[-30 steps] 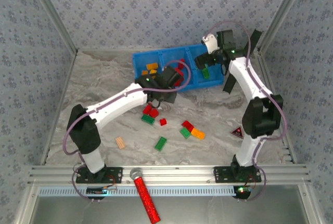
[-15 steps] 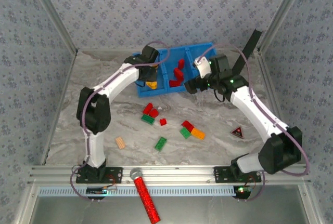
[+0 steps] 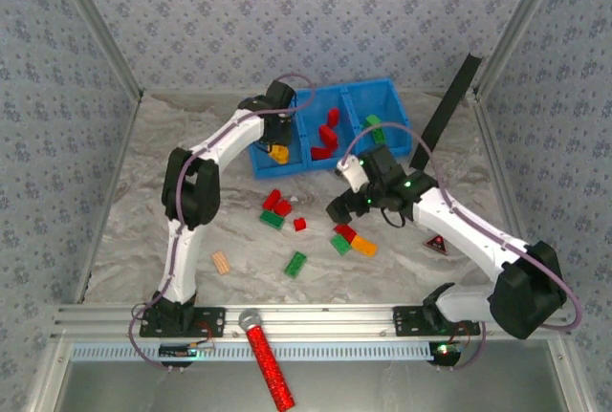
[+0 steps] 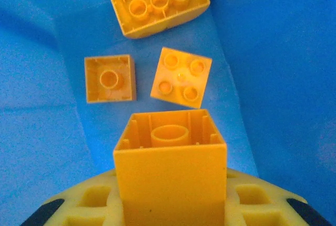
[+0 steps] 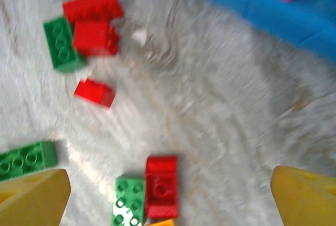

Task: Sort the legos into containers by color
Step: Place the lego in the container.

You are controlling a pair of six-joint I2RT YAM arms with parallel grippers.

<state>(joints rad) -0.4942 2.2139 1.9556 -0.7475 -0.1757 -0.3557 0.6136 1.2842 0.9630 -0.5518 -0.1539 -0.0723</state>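
Note:
The blue tray of three containers stands at the back. My left gripper hangs over its left compartment, shut on a yellow-orange brick, above three yellow bricks on the blue tray floor. Red bricks fill the middle compartment and green ones the right. My right gripper is open and holds nothing, low over loose legos: a red brick, a green brick and an orange one. More red and green bricks lie to the left.
A lone green brick lies nearer the front. A tan ridged block sits at the front left. A red glittery stick rests on the front rail. A small red-black triangle lies right, and a black strip leans at the back right.
My left arm swung from the table's middle down to the tray's left compartment with its brick. My right arm came down from the tray's right end to the loose bricks.

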